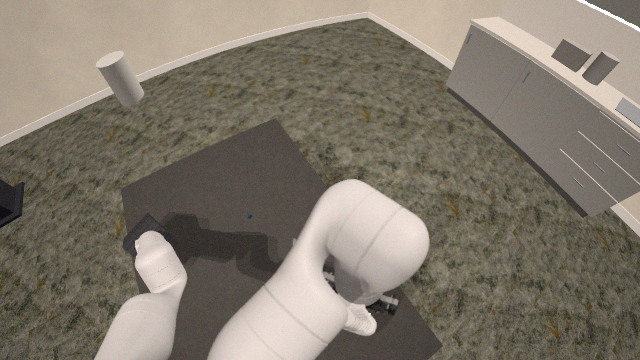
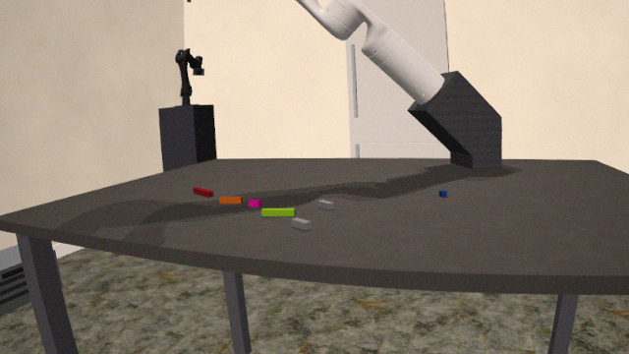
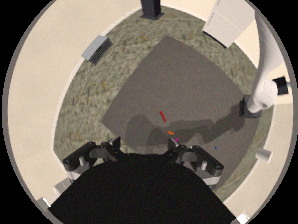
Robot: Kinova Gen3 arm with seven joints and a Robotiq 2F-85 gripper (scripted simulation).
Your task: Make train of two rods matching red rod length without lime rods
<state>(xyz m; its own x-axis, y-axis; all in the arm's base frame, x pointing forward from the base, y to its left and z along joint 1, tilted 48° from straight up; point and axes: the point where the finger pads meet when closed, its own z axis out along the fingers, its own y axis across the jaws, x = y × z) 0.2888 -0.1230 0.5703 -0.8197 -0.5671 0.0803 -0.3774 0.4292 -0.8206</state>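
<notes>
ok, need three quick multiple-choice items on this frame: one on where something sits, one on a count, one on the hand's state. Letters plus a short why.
1. Which rod lies far off to the right of the others in the exterior view?
A. red
B. blue
C. lime

2. How many grey rods are on the table?
A. one
B. two
C. three

3. What is the state of the hand?
A. open, holding nothing
B. shut on the orange rod
C. shut on the red rod

Key:
1 B: the blue rod sits alone near the arm's base, away from the cluster around the lime rod.
2 B: one grey rod lies behind the lime rod's right end and another grey rod in front of it.
3 A: the hand has its fingers spread wide high above the table, and the orange rod and red rod lie on the table.
</notes>
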